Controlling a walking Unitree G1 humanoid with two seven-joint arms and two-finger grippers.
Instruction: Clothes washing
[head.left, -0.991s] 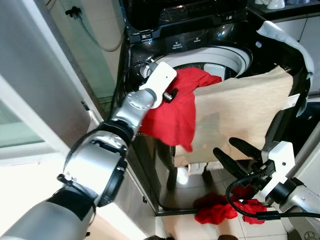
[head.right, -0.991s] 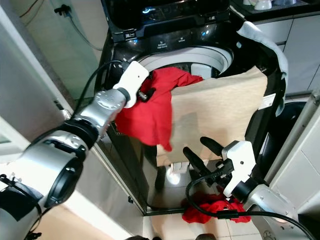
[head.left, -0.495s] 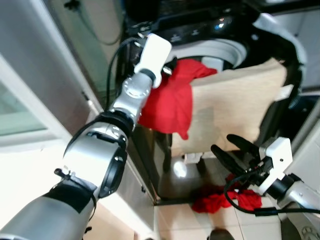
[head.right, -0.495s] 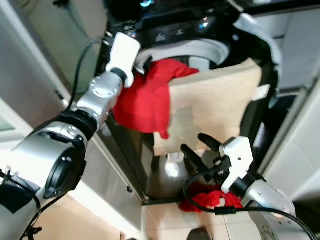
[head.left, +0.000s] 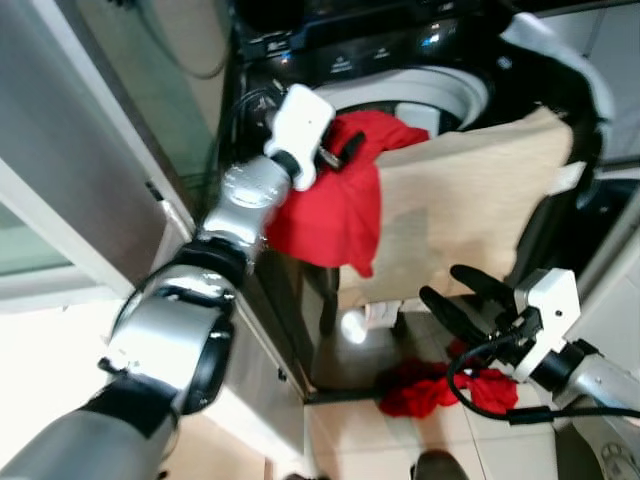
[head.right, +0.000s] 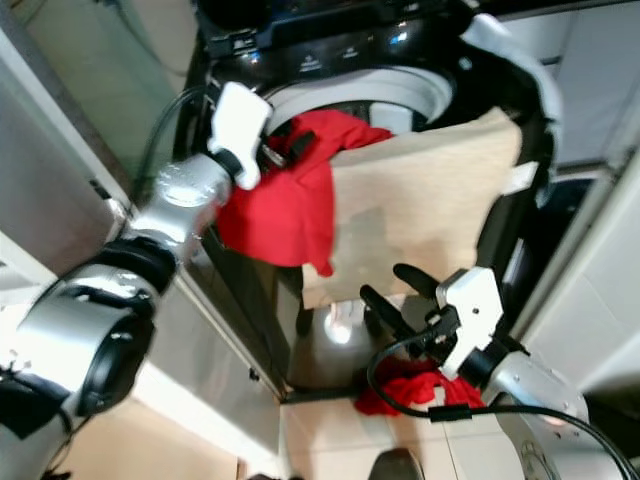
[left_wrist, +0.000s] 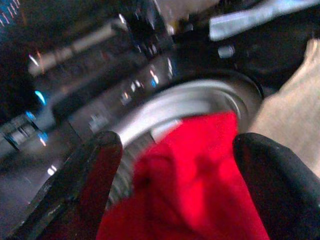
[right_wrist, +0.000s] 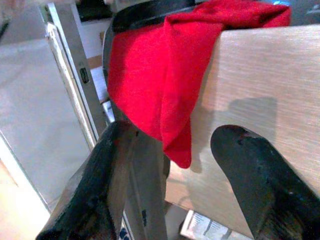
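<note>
A dark top-loading washing machine (head.left: 385, 58) stands ahead with its drum rim (head.left: 452, 88) showing. A red garment (head.left: 338, 205) hangs over the rim's near left side and down the front. Beside it a beige cloth (head.left: 470, 215) drapes over the front. My left gripper (head.left: 343, 152) is at the top of the red garment, open, its fingers (left_wrist: 92, 175) spread either side of the red fabric (left_wrist: 200, 170). My right gripper (head.left: 447, 287) hovers low before the machine, open and holding nothing, facing the hanging red garment (right_wrist: 150, 85). Another red garment (head.left: 430, 385) lies on the floor.
A grey cabinet or door panel (head.left: 75, 150) stands close on the left. A white-edged dark part (head.left: 560, 60) rises at the machine's right side. Pale floor tiles (head.left: 360, 440) run below the machine's front.
The whole view has shifted, so the camera moved. My left gripper rose toward the drum rim, still at the red garment's top. The right gripper stays low and open.
</note>
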